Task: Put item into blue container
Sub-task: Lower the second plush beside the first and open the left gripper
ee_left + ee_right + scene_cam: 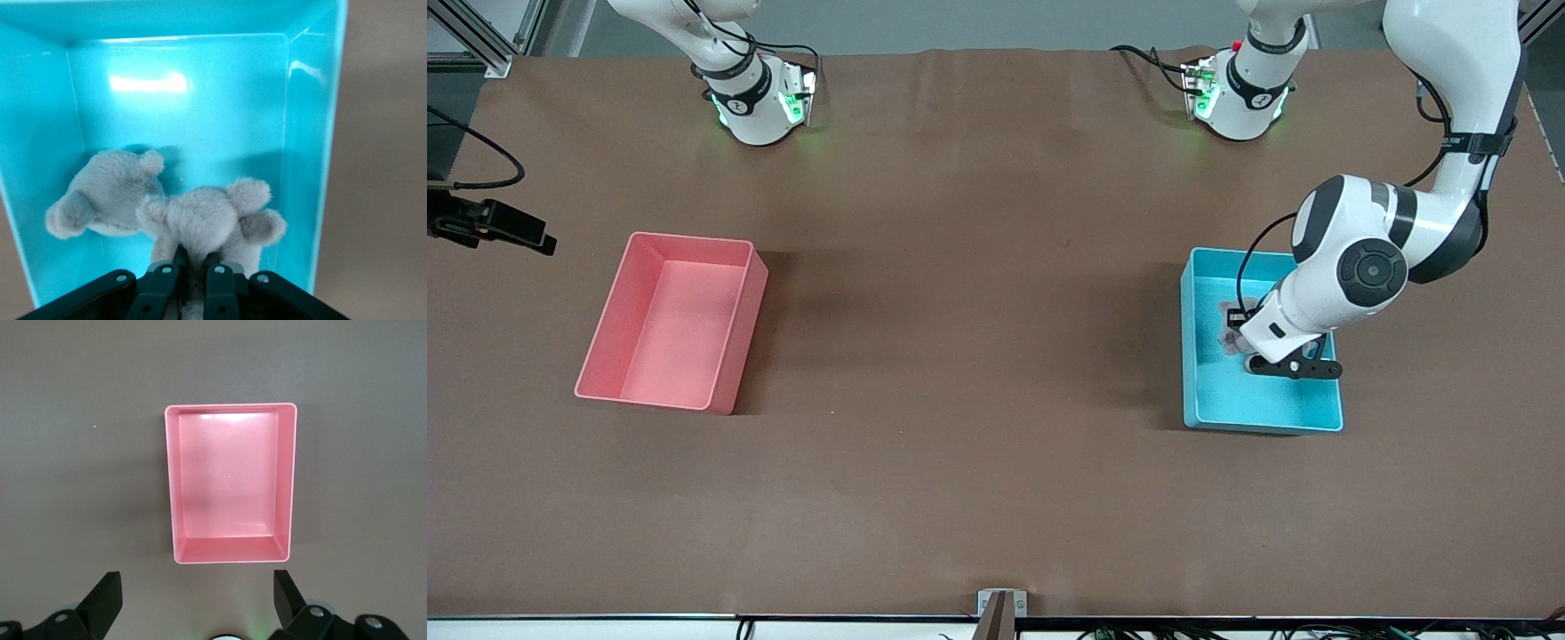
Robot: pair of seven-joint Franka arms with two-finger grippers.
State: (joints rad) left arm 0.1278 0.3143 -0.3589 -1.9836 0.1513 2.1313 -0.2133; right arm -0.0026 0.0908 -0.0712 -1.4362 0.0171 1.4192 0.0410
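Observation:
The blue container [1188, 356] stands at the left arm's end of the table. My left gripper [195, 257] is held over it, shut on a grey plush toy [200, 217]. The toy's body is pinched between the fingers, and its head [107, 193] lies toward one bin wall [303, 167]. From the front, the left arm's hand [1280, 333] covers most of the toy [1230, 322]. Whether the toy rests on the bin floor I cannot tell. My right gripper [197, 587] hangs open and empty high over the table, looking down at the pink bin.
A pink bin [738, 347] of the same size, empty [172, 480], stands at the right arm's end of the table. My right gripper juts in at that end's edge. Brown tabletop lies between the two bins.

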